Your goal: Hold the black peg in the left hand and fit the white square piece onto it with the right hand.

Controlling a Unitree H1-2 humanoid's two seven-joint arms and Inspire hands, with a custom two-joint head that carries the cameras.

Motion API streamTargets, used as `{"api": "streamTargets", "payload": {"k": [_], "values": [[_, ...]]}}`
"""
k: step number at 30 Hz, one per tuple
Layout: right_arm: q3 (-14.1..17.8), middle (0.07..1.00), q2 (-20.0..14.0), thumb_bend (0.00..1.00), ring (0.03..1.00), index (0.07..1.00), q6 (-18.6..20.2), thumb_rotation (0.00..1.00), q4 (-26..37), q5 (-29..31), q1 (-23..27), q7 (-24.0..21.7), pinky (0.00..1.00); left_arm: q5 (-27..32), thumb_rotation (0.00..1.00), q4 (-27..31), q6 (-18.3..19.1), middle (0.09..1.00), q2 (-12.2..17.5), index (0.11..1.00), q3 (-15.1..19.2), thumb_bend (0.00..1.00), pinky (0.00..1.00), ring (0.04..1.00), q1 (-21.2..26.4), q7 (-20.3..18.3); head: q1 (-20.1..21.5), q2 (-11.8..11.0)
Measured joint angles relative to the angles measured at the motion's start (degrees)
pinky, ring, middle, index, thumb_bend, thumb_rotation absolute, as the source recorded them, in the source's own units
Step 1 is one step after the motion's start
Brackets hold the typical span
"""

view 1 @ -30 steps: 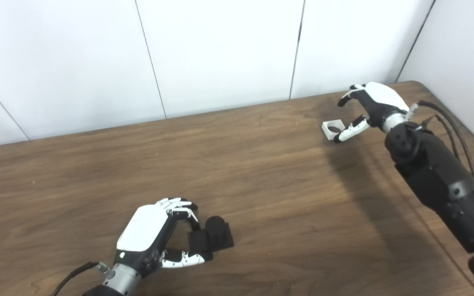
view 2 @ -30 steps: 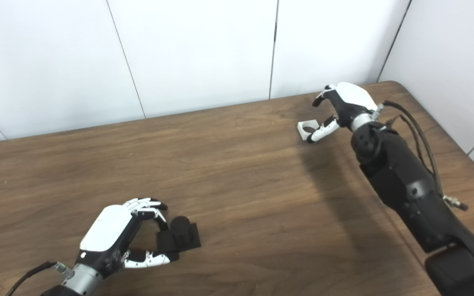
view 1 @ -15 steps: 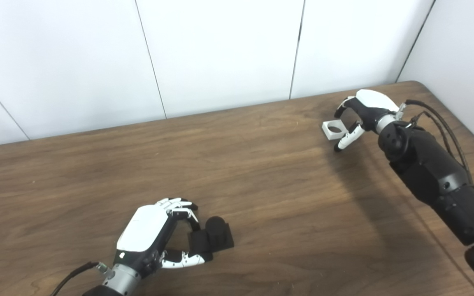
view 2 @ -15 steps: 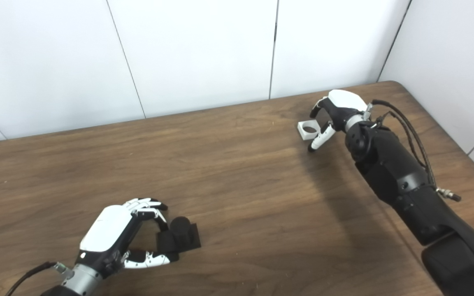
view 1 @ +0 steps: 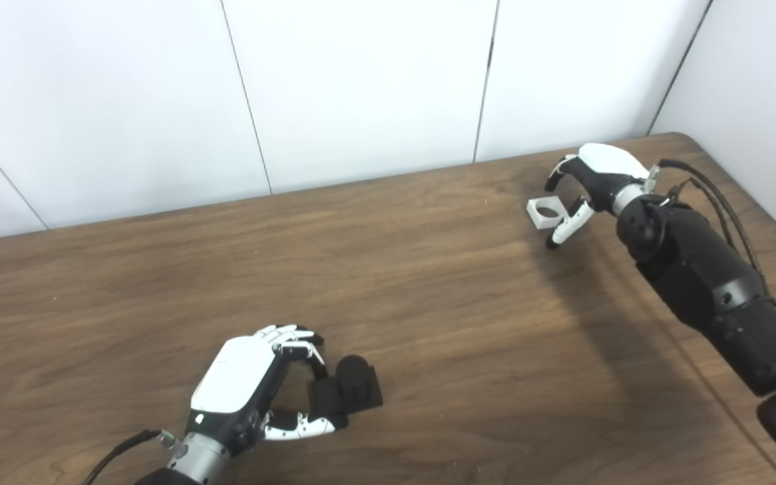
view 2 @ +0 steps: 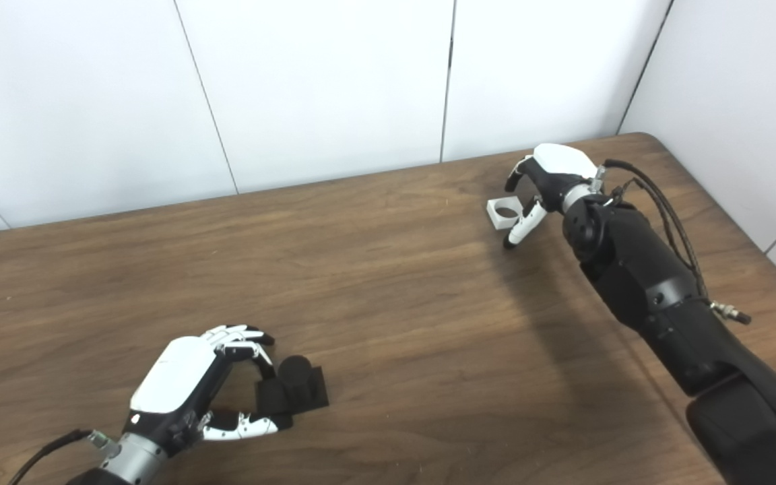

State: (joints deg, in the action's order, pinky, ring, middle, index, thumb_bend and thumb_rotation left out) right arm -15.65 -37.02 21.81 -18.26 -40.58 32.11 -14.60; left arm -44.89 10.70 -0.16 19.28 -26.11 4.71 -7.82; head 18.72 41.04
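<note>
The black peg (view 1: 354,385), a short cylinder on a square base, rests on the table near the front left. My left hand (view 1: 246,380) is curled around its left side, with fingers above and thumb below touching the base. The white square piece (view 1: 544,212), with a round hole in it, lies flat at the back right of the table. My right hand (view 1: 593,182) hovers just right of it and is open. Its fingers arch over the piece's far edge and its thumb (view 1: 565,229) points down along the near right corner. I cannot tell whether it touches the piece.
The brown wooden table (view 1: 428,303) ends at a white panelled wall behind and to the right. Its rounded back right corner (view 1: 688,138) lies close to my right hand. Black cables (view 1: 718,195) loop beside the right forearm.
My right hand has come down and a little left, closer to the white piece, and its thumb has swung downward. The left hand and the peg have not moved.
</note>
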Motion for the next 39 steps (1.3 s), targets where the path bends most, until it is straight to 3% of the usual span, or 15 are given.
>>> {"api": "streamTargets", "payload": {"k": [14,24,28,39], "values": [[-0.3,0.909,0.3,0.84,0.982,0.662,0.2,0.18,-1.9,1.1,3.1,-4.3,0.94,-0.1,0.05,0.0,0.3,0.780,0.0,0.487,0.0,0.52,0.87,0.827,-0.1,0.0,-0.5,0.4],[-3.0,0.903,-0.1,0.86,0.972,0.660,0.2,0.19,-2.5,0.7,6.5,-10.1,0.90,-0.1,0.05,0.0,0.5,0.782,-0.2,0.487,0.0,0.52,0.88,0.834,-0.1,-0.1,-0.9,0.4],[-4.0,0.901,-0.1,0.86,0.965,0.659,-0.1,0.19,-5.9,0.7,7.6,-11.1,0.90,-0.1,0.05,0.0,0.5,0.780,-0.3,0.487,0.0,0.52,0.87,0.831,-0.1,-0.1,-1.1,0.4],[-5.0,0.893,-0.4,0.87,0.968,0.642,0.1,0.17,-7.6,0.3,8.9,-11.8,0.90,-0.2,0.05,0.0,0.6,0.781,-0.4,0.487,0.0,0.52,0.88,0.834,-0.1,-0.1,-0.9,0.6]]}}
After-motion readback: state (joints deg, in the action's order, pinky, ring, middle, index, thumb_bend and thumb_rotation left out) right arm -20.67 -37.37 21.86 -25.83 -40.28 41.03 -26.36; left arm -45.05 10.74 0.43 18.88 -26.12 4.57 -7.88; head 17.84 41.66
